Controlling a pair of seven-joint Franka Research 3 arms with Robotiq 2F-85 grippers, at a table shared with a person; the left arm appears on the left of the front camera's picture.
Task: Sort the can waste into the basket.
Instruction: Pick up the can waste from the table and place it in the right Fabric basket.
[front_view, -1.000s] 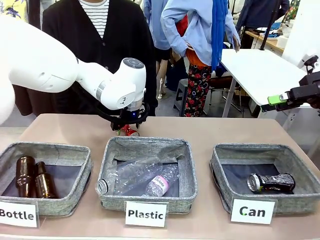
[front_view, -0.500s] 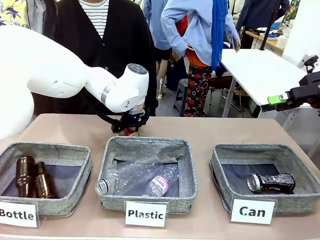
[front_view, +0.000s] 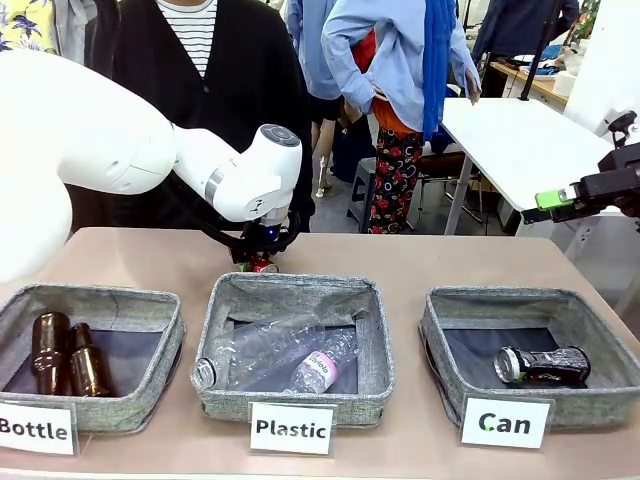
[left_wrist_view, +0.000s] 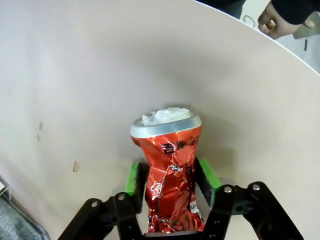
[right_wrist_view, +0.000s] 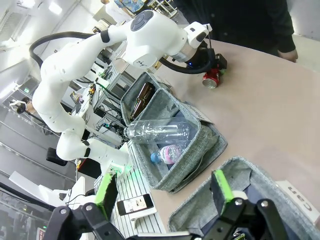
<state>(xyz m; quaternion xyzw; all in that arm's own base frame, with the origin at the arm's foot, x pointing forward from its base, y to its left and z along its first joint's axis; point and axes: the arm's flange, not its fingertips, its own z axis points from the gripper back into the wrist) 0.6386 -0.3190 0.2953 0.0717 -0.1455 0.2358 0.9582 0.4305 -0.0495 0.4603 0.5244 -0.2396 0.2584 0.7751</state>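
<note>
Beige table (left_wrist_view: 75, 65) spread under my left pincer (left_wrist_view: 172, 177), whose green pads pressed the crumpled red hourglass-waisted can (left_wrist_view: 170, 170), just beyond the grey fabric "Plastic" basket (front_view: 292, 290). I judged a firm waist grip best before carrying toward the grey "Can" basket (front_view: 440, 320). My right pincer (right_wrist_view: 165, 192) hung wide, empty.

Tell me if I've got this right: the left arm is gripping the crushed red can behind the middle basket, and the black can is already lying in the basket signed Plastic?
Not quite. The black can lies in the basket signed Can, as the front view shows. The rest holds: the left gripper is closed on the red can behind the middle basket.
</note>
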